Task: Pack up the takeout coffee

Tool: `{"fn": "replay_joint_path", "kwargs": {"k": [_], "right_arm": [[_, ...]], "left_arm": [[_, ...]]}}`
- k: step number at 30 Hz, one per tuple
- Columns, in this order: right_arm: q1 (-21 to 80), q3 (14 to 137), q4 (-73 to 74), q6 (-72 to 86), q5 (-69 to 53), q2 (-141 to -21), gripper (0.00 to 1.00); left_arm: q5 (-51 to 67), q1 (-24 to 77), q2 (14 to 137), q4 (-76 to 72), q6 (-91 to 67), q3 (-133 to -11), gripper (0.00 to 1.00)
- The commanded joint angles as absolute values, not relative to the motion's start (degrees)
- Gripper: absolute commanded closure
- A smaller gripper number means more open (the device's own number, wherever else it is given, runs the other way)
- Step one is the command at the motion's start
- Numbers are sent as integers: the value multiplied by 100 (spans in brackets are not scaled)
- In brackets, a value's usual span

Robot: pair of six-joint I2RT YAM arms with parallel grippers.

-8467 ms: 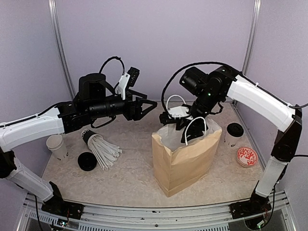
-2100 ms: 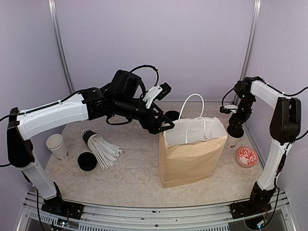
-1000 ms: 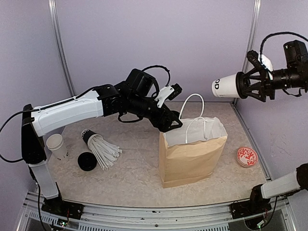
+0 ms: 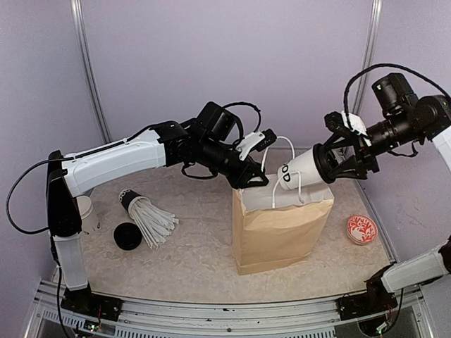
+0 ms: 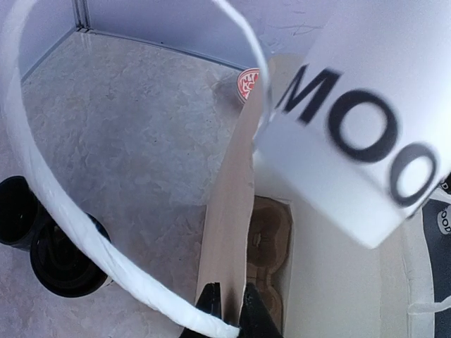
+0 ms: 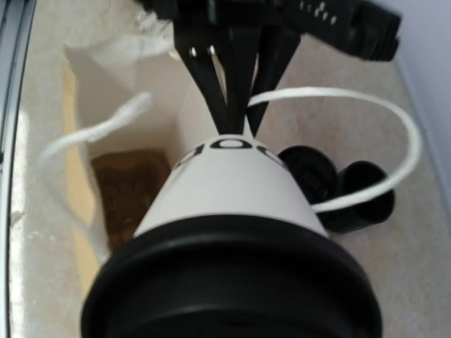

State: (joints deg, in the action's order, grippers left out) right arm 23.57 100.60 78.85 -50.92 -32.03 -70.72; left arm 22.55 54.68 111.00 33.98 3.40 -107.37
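Note:
A white takeout coffee cup (image 4: pixel 301 169) with black lettering and a black lid (image 6: pixel 232 282) hangs tilted, base down-left, over the mouth of the brown paper bag (image 4: pixel 282 232). My right gripper (image 4: pixel 337 163) is shut on its lid end; the fingers are hidden in the right wrist view. My left gripper (image 4: pixel 254 182) is shut on the bag's left rim, one finger on each side of the paper wall (image 5: pixel 229 211). In the left wrist view the cup (image 5: pixel 352 127) looms at upper right. A cardboard cup carrier (image 5: pixel 268 239) lies on the bag's floor.
A black cup stuffed with white straws (image 4: pixel 144 211) lies at left beside a loose black lid (image 4: pixel 127 236). A lidless white cup (image 4: pixel 83 206) stands partly behind my left arm. A red patterned disc (image 4: pixel 361 229) lies at right. Two dark cups (image 6: pixel 331 186) stand behind the bag.
My right arm has swung the cup down and left, from high at the right to over the bag's mouth. My left gripper has closed on the bag's rim.

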Motion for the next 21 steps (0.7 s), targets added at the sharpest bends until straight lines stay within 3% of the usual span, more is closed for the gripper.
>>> {"fn": "replay_joint_path", "kwargs": {"k": [1, 7, 21], "right_arm": [[2826, 10317, 7893, -4983, -2540, -7503, 49], [3349, 10536, 7895, -4957, -1927, -8073, 51], [4164, 10622, 7893, -4995, -488, -8523, 54]], "left_arm": [[2491, 5435, 11014, 3426, 527, -10662, 92], [2634, 5418, 10961, 3450, 727, -10666, 99], [2789, 5388, 10965, 3690, 1020, -10978, 97]]}}
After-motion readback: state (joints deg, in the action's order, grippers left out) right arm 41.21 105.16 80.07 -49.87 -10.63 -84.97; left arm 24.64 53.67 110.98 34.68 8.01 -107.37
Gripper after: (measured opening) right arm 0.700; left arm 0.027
